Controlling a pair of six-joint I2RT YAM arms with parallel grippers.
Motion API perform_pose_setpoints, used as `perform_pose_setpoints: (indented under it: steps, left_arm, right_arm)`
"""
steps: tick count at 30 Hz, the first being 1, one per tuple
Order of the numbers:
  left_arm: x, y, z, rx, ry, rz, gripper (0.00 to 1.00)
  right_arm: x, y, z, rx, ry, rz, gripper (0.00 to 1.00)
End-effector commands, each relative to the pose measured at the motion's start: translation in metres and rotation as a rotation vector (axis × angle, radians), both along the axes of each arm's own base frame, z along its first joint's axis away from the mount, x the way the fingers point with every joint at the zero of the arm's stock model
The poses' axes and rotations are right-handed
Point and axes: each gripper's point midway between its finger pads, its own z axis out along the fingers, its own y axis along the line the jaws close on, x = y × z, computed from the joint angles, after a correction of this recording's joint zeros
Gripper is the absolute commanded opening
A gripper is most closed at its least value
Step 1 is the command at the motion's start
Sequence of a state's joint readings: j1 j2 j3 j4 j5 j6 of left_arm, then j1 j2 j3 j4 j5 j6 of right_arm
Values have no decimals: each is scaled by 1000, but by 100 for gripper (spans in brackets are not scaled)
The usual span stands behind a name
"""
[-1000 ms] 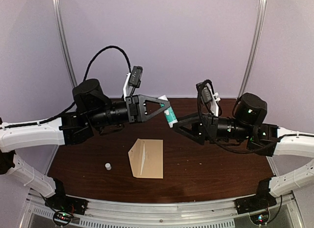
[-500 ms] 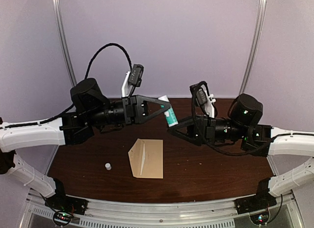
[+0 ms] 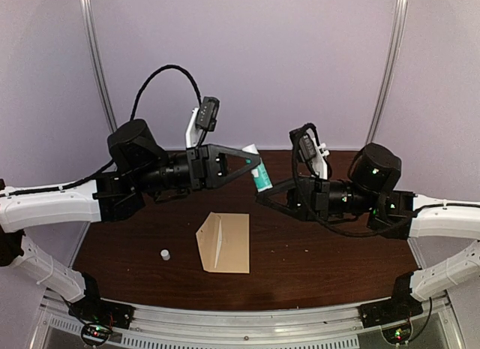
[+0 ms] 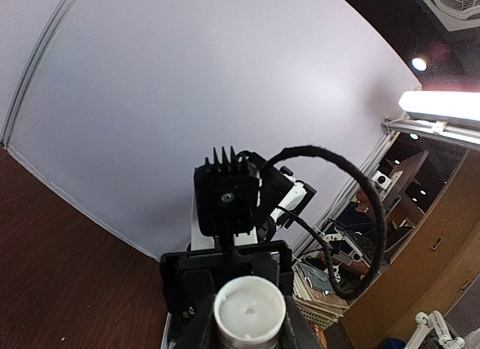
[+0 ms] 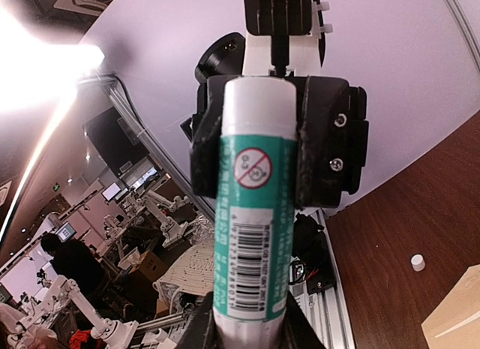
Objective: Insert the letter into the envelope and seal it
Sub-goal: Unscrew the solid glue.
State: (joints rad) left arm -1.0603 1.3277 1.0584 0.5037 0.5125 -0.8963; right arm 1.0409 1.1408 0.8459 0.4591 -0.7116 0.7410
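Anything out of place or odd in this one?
A small white cap lies loose on the table, left of the envelope; the glue stick it likely fits is held mid-air between left gripper and right gripper.

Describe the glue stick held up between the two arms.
The glue stick is a plastic-looking cylinder, white at both ends, with a teal label bearing a barcode and a red prohibition symbol. It hangs tilted above the table, clear of the envelope. The left claw grips its upper white part; the right claw clamps its lower end.
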Motion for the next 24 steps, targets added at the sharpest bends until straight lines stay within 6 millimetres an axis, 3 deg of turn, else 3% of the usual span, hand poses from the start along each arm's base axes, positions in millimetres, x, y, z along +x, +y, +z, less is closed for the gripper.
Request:
perform_pose_setpoints:
  steps: [1,3,7,12,18,24]
  left_arm:
    - [-2,-2,8,-30,-19,-15,33]
    - [-1,-3,6,-26,-15,-14,40]
    - [0,-5,5,-24,-6,-14,41]
    - [3,-4,2,-22,4,0,27]
    - [8,-2,-4,-8,15,37,4]
    - [-2,0,-5,-6,-42,-1,0]
  right_arm:
    - [7,-3,7,24,-26,-51,12]
    - [11,-2,6,13,-27,-73,11]
    - [17,-1,4,4,-27,-104,11]
    - [27,-2,-1,-16,-15,-162,10]
    - [31,-5,0,-13,5,-191,10]
    - [10,-9,26,116,55,-57,10]
